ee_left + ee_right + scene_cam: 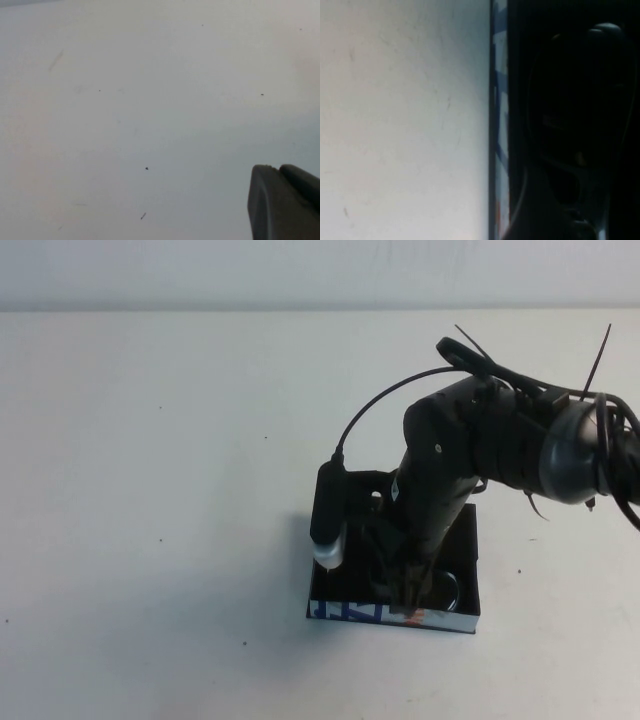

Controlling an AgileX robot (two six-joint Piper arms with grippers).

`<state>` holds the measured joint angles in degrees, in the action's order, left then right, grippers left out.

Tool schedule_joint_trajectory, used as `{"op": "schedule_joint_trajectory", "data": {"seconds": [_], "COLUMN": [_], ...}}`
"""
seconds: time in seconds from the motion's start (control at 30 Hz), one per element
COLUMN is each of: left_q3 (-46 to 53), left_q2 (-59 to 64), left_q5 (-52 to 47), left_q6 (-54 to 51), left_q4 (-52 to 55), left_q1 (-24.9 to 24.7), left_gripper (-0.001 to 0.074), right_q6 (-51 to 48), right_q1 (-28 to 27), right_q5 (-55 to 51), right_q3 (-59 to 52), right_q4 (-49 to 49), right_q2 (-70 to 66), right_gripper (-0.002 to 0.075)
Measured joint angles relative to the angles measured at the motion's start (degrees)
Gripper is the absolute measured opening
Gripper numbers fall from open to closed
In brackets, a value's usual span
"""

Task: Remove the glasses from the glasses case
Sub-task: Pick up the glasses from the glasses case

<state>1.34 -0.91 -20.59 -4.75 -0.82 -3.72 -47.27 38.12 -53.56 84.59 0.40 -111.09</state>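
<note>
right gripper [410,600] is down inside the glasses case [465,570], over the glasses [450,585]; whether its fingers have closed is impossible to tell; best to grip the frame firmly and lift straight up. left gripper [285,202] is over bare table, its fingers unreadable too

The right arm [470,455] is matte black with rounded housings, and one joint near the wrist ends in a glossy grey-silver cap [565,455]. A thin black cable [385,400] arcs from behind the wrist to a black, oblong wrist camera with a pale grey tip [328,515], mounted just beside the right gripper [405,590]. Black cable-tie tails [597,360] stick up behind the wrist. Of the left gripper [285,202], only a dark grey, rounded block shows in its wrist view.
</note>
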Motion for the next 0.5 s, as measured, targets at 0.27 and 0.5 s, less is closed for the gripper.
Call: {"op": "schedule_joint_trajectory", "data": {"seconds": [0.27,0.5], "left_q3": [0.0,0.0], "left_q2": [0.0,0.0], "left_q5": [0.0,0.0], "left_q6": [0.0,0.0], "left_q4": [0.0,0.0], "left_q1": [0.0,0.0], "left_gripper": [-0.0004,-0.0004], "right_q6": [0.0,0.1], "right_q1": [0.0,0.0], "right_q5": [0.76,0.88], "right_q3": [0.0,0.0], "right_q4": [1.03,1.03], "right_q2": [-1.96,-3.38], "right_gripper": [0.0347,0.0321]}}
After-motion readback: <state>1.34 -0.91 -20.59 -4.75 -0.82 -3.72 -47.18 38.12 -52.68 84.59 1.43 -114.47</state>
